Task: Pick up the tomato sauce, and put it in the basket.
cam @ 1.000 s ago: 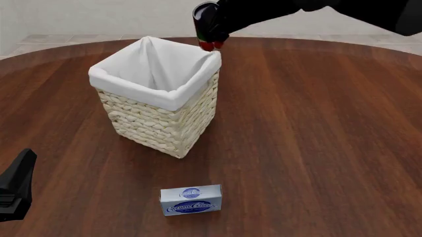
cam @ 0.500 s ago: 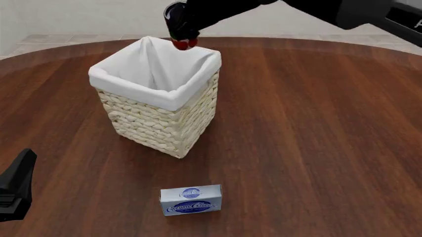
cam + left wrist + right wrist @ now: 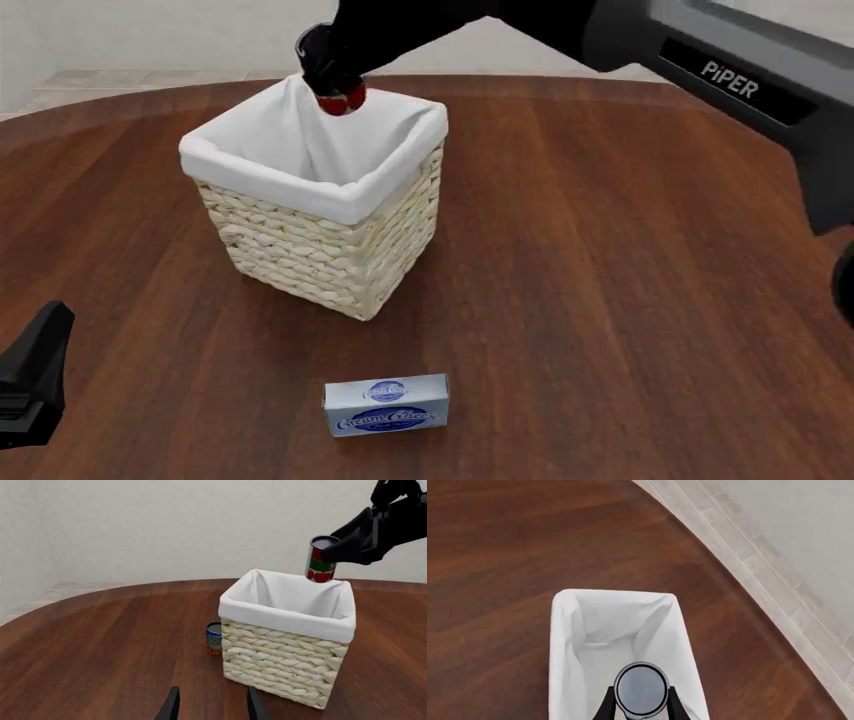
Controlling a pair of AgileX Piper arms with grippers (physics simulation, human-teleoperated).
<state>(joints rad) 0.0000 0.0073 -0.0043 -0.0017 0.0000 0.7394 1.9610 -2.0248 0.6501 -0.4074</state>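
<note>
The tomato sauce can point(image 3: 342, 99), with a red and green label and a grey top, hangs upright above the far side of the basket's opening. My right gripper point(image 3: 324, 66) is shut on it from above. In the left wrist view the can point(image 3: 321, 560) is just over the basket's white cloth rim point(image 3: 287, 611), held by the right gripper point(image 3: 353, 542). In the right wrist view the can's top point(image 3: 641, 688) sits between the fingers, over the lined basket point(image 3: 560, 645). The wicker basket point(image 3: 320, 250) stands left of the table's centre. My left gripper point(image 3: 210, 707) is open and empty, low at the near left point(image 3: 34, 385).
A white-and-blue box point(image 3: 386, 404) lies on the table in front of the basket. A small blue-labelled can point(image 3: 214, 638) stands right by the basket's far side. The round wooden table's point(image 3: 641, 250) far edge meets a tiled floor and a pale wall.
My right arm has carried the can leftward, from the basket's far right corner to over the far side of its opening. The left arm has not moved.
</note>
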